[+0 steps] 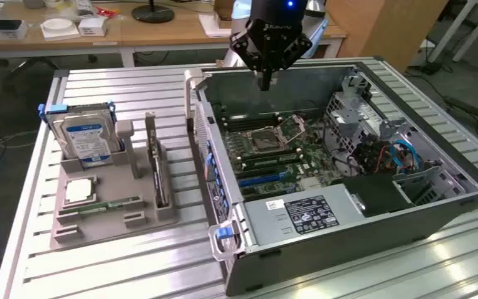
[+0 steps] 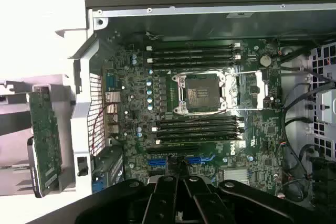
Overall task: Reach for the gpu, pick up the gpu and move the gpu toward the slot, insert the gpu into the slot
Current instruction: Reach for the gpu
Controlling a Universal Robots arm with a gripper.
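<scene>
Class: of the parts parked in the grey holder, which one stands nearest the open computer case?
The gpu, the thin dark card on edge; the blue-labelled drive, flat processor chip and green memory stick all sit farther from the case.

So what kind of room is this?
Probably a robotics lab or workshop: an open computer case sits on a slatted metal table, a robot's end effector hangs above it, and cluttered wooden desks stand behind.
</scene>
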